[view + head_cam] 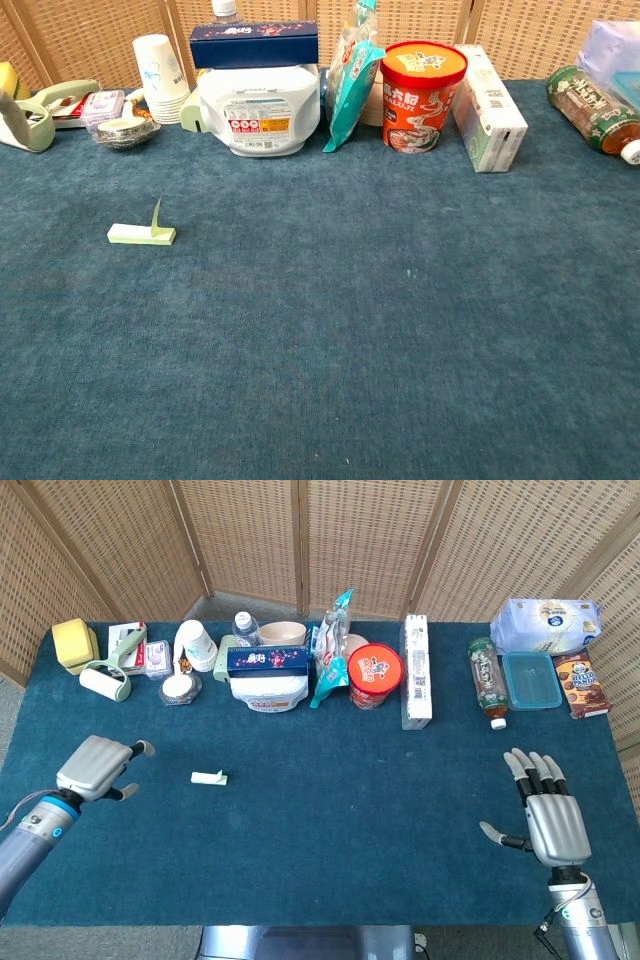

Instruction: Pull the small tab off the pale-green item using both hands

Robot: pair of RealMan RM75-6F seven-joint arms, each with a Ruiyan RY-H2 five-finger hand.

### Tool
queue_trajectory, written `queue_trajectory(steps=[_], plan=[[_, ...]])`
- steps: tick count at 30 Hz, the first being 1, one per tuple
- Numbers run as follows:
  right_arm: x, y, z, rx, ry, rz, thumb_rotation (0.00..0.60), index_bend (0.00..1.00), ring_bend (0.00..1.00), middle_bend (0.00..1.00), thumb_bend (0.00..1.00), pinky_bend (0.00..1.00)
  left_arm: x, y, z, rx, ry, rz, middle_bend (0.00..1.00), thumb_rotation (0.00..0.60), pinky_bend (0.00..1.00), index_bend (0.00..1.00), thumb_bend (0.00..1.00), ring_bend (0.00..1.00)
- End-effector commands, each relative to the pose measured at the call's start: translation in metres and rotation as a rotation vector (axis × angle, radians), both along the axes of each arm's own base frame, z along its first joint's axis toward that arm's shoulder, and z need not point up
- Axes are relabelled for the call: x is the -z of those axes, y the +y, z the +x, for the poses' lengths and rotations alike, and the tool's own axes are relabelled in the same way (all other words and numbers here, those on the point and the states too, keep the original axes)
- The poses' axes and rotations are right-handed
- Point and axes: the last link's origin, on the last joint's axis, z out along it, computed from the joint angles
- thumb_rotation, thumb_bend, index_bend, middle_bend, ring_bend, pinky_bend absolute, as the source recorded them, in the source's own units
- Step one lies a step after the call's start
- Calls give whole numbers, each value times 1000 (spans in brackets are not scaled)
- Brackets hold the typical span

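The pale-green item (209, 777) is a small flat block lying on the blue cloth left of centre; in the chest view the pale-green item (140, 235) carries a thin tab (156, 215) standing up near its right end. My left hand (97, 768) hovers to the left of it, a clear gap away, fingers apart and holding nothing. My right hand (546, 813) hovers far off over the right front of the table, fingers spread, empty. Only a fingertip of my left hand shows in the chest view, at the left edge.
Along the back stand a lint roller (106, 680), paper cups (196, 644), a white tub (272, 688) under a dark blue box, a teal snack bag (331, 650), a red noodle cup (374, 674), a white carton (416, 670), a bottle (487, 678) and a blue-lidded box (530, 679).
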Motion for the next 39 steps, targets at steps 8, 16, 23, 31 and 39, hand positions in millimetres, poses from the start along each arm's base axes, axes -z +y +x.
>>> queue_trajectory(steps=[8, 16, 23, 31, 39], plan=[[-2, 0, -3, 10, -9, -10, 428, 0, 0, 38, 164, 0, 29, 10, 13, -6, 35, 11, 1000, 600, 1000, 405, 258, 1000], [-3, -1, -5, 25, -6, -7, 430, 0, 0, 39, 164, 0, 61, 14, 14, -27, 70, -5, 1000, 600, 1000, 390, 255, 1000], [-5, 0, -7, 33, -4, -12, 429, 0, 0, 39, 164, 0, 78, 18, 16, -40, 74, -24, 1000, 600, 1000, 393, 254, 1000], [-6, 0, -10, 41, -9, -21, 430, 0, 0, 39, 164, 0, 94, 24, 22, -35, 77, -42, 1000, 600, 1000, 394, 253, 1000], [-7, 2, -12, 51, -17, -31, 429, 0, 0, 44, 164, 0, 103, 28, 25, -36, 84, -44, 1000, 600, 1000, 400, 253, 1000]])
